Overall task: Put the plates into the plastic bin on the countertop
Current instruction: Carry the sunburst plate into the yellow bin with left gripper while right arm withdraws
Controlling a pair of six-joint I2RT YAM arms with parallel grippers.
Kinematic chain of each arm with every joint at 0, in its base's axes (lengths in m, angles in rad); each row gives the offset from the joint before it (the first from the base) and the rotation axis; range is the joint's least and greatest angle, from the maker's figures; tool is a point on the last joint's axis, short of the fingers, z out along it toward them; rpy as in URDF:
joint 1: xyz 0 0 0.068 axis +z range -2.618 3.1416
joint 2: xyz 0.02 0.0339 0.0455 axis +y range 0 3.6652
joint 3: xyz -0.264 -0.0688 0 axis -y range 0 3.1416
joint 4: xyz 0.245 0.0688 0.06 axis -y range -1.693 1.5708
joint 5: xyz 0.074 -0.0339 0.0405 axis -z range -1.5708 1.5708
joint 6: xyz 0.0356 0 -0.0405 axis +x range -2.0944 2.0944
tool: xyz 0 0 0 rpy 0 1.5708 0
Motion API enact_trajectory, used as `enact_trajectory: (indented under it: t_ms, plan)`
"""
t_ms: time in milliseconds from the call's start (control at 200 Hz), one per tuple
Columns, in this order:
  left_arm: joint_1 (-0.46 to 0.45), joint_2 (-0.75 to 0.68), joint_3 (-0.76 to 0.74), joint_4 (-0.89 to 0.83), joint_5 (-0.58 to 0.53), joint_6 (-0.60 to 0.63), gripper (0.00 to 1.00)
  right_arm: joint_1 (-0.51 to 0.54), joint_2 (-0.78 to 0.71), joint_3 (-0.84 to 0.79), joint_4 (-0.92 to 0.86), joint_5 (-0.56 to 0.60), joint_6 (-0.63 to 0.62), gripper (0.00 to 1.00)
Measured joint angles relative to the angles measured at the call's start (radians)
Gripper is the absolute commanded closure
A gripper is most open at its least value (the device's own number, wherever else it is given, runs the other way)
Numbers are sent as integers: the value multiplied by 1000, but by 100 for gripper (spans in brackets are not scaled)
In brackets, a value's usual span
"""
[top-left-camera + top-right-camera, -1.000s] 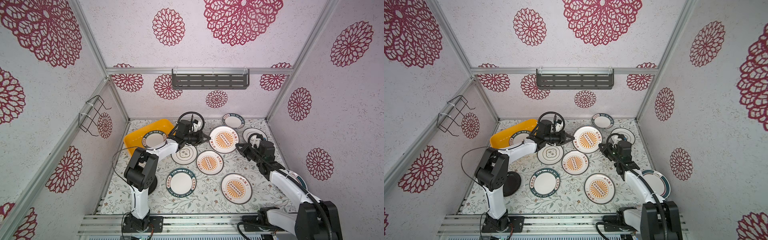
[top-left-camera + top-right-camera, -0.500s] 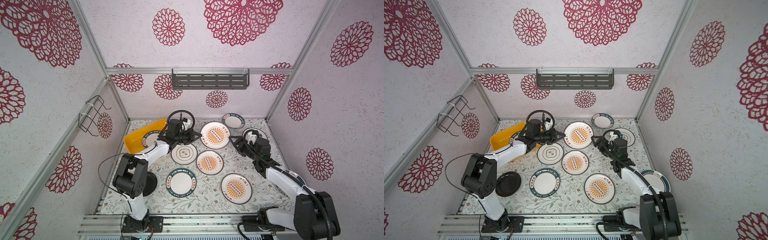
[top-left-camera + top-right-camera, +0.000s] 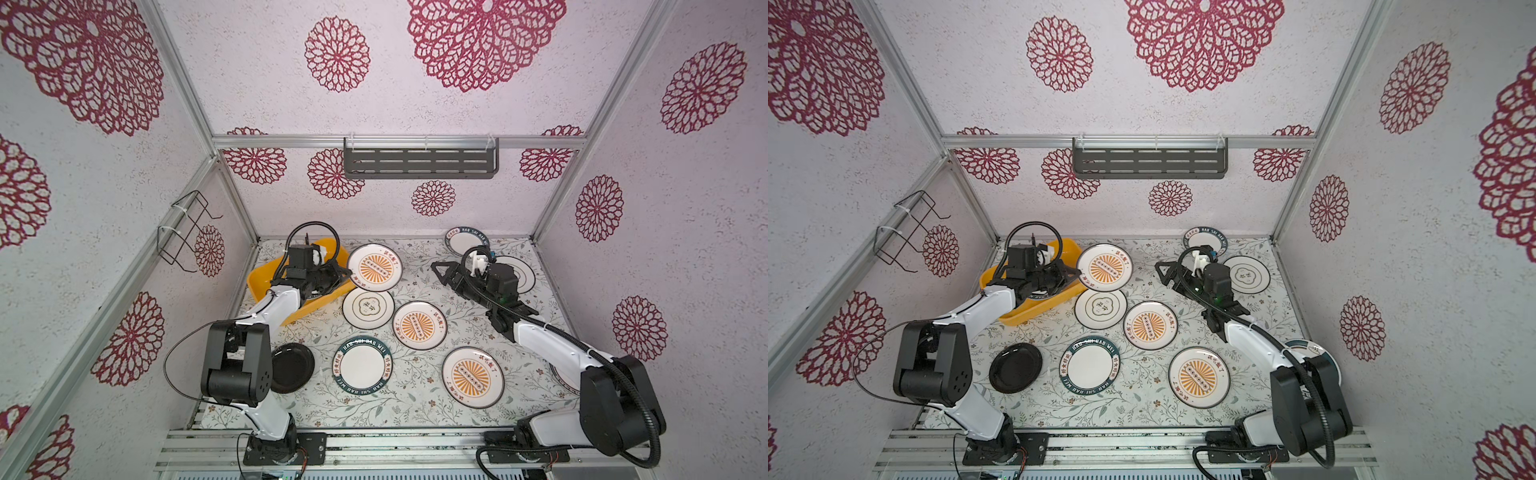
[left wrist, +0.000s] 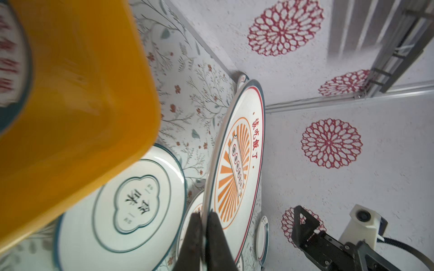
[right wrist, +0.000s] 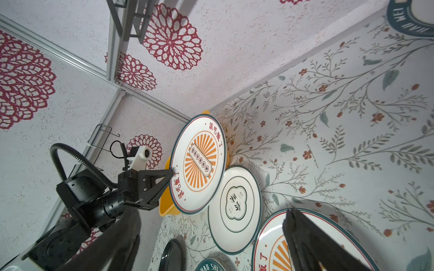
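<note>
The left fingers (image 3: 340,273) are clamped on the rim of a sunburst plate (image 3: 375,267). They hold it tilted, off the worktop (image 3: 419,286), at the corner of the yellow-orange plastic bin (image 3: 258,286). The right fingers (image 3: 441,271) stand spread wide and empty, well apart from that plate. The vine-printed worktop sits between walls with red flower medallions, and a grey slotted shelf (image 3: 420,163) hangs on the back wall. In the bin lies a teal-rimmed plate (image 3: 1044,297), mostly hidden under the left arm. Other plates lie flat on the worktop, among them a flower-outline plate (image 3: 368,307) just beside the bin and a glossy black plate (image 3: 291,368).
</note>
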Motion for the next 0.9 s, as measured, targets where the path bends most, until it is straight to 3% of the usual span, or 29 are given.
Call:
enact_trajectory:
  t_ms: [570,901]
  plan:
    - [338,-42,-119,-47,-49,11,100,62,51,32,9,27,-18,1]
    - [381,91,-68,-17,-94,-5,100,62,51,-13,46,79,13,1]
